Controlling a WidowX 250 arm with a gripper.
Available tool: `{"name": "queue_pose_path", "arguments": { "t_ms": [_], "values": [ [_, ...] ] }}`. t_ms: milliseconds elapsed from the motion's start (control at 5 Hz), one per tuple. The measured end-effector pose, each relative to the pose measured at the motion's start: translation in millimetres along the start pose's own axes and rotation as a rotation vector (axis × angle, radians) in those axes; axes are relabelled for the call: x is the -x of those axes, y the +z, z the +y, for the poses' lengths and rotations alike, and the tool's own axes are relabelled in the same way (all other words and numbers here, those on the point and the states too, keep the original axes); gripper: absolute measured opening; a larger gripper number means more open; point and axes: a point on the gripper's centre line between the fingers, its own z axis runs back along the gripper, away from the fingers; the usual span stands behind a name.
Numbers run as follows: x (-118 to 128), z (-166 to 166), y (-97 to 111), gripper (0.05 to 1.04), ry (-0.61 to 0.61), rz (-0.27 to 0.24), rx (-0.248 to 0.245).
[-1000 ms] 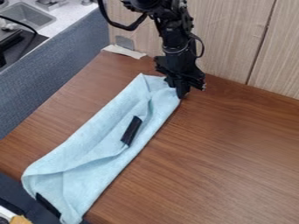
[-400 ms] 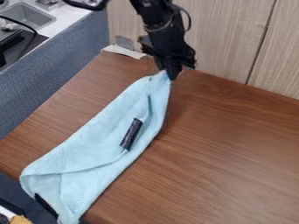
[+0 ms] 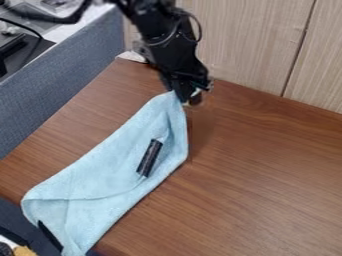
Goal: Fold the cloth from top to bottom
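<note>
Brown wood-grain table (image 3: 267, 180): black two-finger tool (image 3: 187, 98) pinches the upper end of light-blue fabric cloth (image 3: 100, 170); black narrow strip (image 3: 149, 158) shows mid-cloth.

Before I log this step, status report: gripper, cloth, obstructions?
Gripper holding cloth by far end, lifted. Near end overhangs table; top-to-bottom fold not yet made. Black strip mid-cloth, possible snag.
</note>
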Motion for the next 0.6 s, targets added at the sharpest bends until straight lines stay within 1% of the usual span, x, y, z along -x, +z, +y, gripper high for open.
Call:
{"name": "queue_pose_path", "arguments": {
  "t_ms": [200,400,600],
  "values": [
    [26,3,7,0.059,0.001,-0.015,-0.021],
    [53,11,10,0.059,0.024,-0.005,-0.068],
    [81,25,12,0.059,0.067,0.018,-0.135]
  ]
}}
